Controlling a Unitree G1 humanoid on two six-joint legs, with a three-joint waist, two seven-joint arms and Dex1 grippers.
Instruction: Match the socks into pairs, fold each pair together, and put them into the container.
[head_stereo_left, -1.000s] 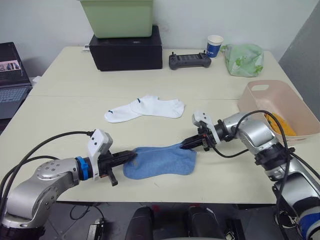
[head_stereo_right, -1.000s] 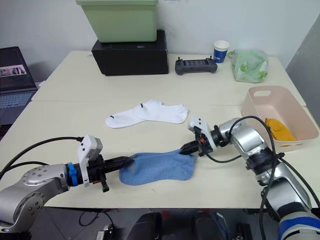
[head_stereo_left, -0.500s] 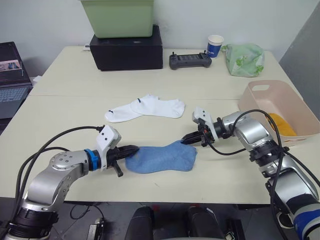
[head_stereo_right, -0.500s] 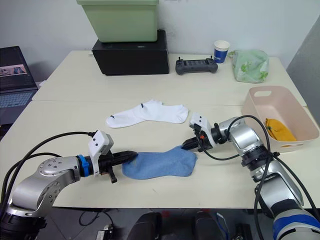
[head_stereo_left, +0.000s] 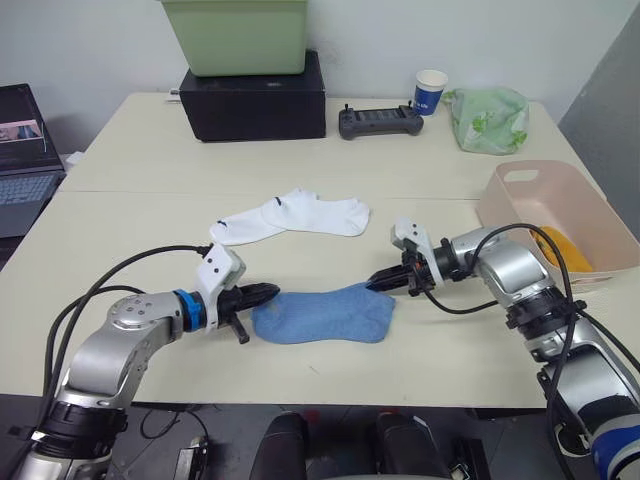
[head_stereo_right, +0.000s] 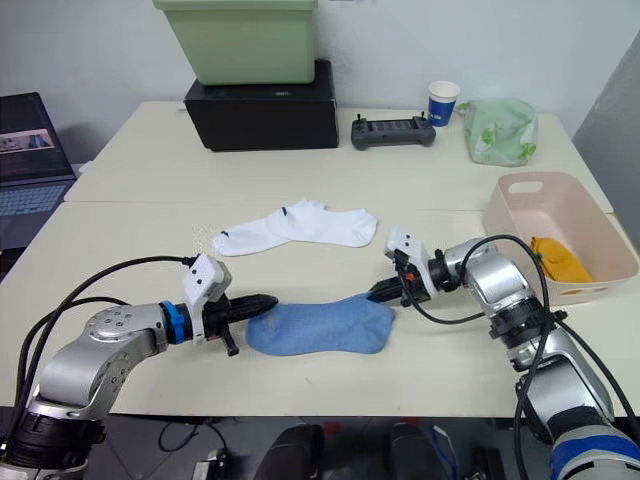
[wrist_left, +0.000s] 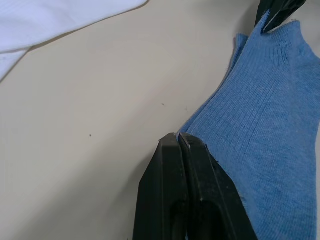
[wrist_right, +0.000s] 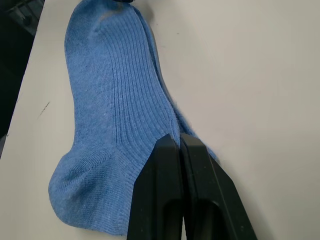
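Since the earlier frames, the light blue socks (head_stereo_left: 322, 315) have kept about the same length on the table (head_stereo_left: 130, 220): the left gripper (head_stereo_left: 268, 293) has shifted its end only slightly, and the bundle still lies much as it did between the two.

Both grippers are clenched on the fabric, the left on the toe-side edge, the right on the cuff-side corner, fingers pressed together in each wrist view.

Step in hand, by judgement: the blue pair is stacked and is being folded. The next move calls for one end to be lifted over toward the other without letting the layers slip apart.

An orange pair (head_stereo_left: 560, 250) already lies in the container (head_stereo_left: 520, 205), beyond the right gripper. The white socks (head_stereo_left: 290, 216) lie beyond both grippers, unpaired.
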